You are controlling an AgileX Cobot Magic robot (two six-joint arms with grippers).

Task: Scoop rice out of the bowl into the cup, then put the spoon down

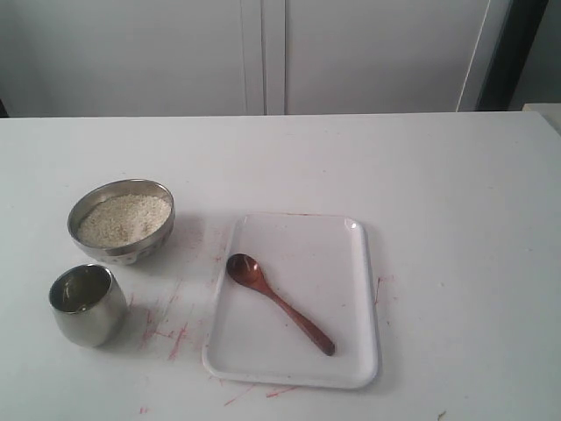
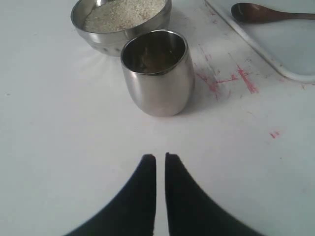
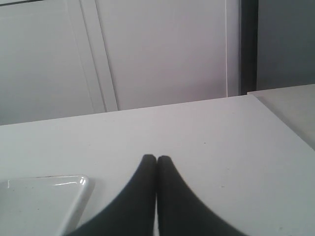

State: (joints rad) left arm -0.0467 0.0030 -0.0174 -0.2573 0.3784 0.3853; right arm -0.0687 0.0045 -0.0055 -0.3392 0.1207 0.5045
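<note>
While the desk (image 1: pixel 456 228) runs bare and white on the side of the tray (image 1: pixel 298 375) away from the steel vessels, we find the widest open room there. More lies beyond the tray's far edge, up to the back edge of the desk, where pale cabinet doors (image 1: pixel 351 53) rise. Off the tray's other long side things stand closer. The bowl (image 1: pixel 131 252) sits near the tray's far corner. The cup (image 1: pixel 88 326) stands upright near the bowl on its nearer side, apart from it and apart from the tray. Red scuff marks (image 1: pixel 171 333) streak the desk between the cup and the tray.

The left hand (image 2: pixel 160 158) has its dark fingers drawn almost together, with only a thin slit between them, and it grips nothing. It points at the cup across a stretch of bare desk and does not touch it. The right hand (image 3: pixel 157 158) has its fingers pressed tip to tip, also holding nothing. It is over plain desk beside a rounded corner of the tray and faces the cabinet doors.

The rice (image 1: pixel 124 219) fills the bowl to just below its rim in a pale, level mass. Reflections inside the cup keep us from telling whether any grains lie in it. The spoon (image 1: pixel 279 301) lies slantwise on the tray. Its oval end is face up toward the bowl, and its handle runs toward the tray's near edge.
</note>
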